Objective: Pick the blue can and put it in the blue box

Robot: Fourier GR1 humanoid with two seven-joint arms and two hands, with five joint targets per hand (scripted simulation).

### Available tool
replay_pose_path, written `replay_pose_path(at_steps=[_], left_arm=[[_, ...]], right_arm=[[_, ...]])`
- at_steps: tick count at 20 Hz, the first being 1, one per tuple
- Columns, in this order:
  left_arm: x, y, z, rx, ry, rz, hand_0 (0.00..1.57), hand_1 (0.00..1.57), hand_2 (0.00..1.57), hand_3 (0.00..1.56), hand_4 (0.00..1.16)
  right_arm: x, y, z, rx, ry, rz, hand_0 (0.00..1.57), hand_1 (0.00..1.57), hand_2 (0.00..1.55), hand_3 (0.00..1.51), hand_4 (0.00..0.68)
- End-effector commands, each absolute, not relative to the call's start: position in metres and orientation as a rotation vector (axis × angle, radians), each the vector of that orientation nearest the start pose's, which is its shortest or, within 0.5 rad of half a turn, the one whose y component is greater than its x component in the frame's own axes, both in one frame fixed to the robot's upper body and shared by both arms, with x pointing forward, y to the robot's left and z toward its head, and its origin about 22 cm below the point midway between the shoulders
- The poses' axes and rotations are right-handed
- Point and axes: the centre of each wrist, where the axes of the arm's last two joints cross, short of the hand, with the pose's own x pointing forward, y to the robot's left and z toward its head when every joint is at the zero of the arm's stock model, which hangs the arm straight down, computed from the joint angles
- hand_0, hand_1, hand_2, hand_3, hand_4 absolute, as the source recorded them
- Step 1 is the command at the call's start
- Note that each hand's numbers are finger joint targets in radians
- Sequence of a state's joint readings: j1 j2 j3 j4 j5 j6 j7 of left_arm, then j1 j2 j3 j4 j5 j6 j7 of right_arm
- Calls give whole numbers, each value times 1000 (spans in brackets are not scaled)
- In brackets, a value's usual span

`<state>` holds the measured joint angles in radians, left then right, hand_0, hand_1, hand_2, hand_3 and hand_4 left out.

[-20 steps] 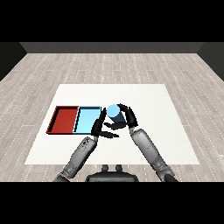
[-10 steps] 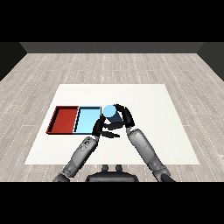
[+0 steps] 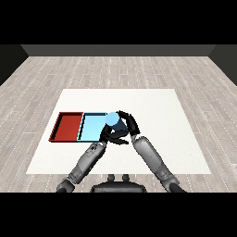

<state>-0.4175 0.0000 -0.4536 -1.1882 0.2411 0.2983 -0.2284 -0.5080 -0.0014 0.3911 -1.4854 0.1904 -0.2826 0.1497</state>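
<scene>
Our right hand (image 3: 126,126) curls round the blue can (image 3: 114,121) at the blue tray's (image 3: 91,127) right edge — let go now and it may catch the rim, or strike our left hand (image 3: 111,134), whose fingers we cannot make out.

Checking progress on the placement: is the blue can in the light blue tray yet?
Not yet. The blue can is held in the right hand, at the light blue tray's right edge rather than resting inside it.

No readable text, labels or nos. anywhere on can, trays, table
</scene>
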Motion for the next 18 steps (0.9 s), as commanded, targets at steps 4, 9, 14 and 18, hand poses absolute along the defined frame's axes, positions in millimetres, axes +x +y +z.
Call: replay_pose_path(at_steps=[4, 9, 14, 18], left_arm=[[312, 92, 14, -326, -1736, -176, 0, 0, 0, 0, 0], [296, 79, -1, -221, -1746, -121, 0, 0, 441, 0, 757], [299, 72, -2, -233, -1698, -99, 1571, 1571, 1571, 1508, 1154], [302, 80, 2, -165, -1761, -88, 1571, 1571, 1568, 1484, 1146]], right_arm=[[293, -54, 101, 34, -1887, 435, 1396, 1396, 1446, 1382, 573], [294, -56, 92, 101, -1846, 431, 1547, 1547, 1465, 1382, 573], [292, -76, 99, 69, -1871, 398, 1474, 1474, 1455, 1382, 560], [287, -60, 102, 80, -1882, 340, 1503, 1503, 1456, 1380, 563]])
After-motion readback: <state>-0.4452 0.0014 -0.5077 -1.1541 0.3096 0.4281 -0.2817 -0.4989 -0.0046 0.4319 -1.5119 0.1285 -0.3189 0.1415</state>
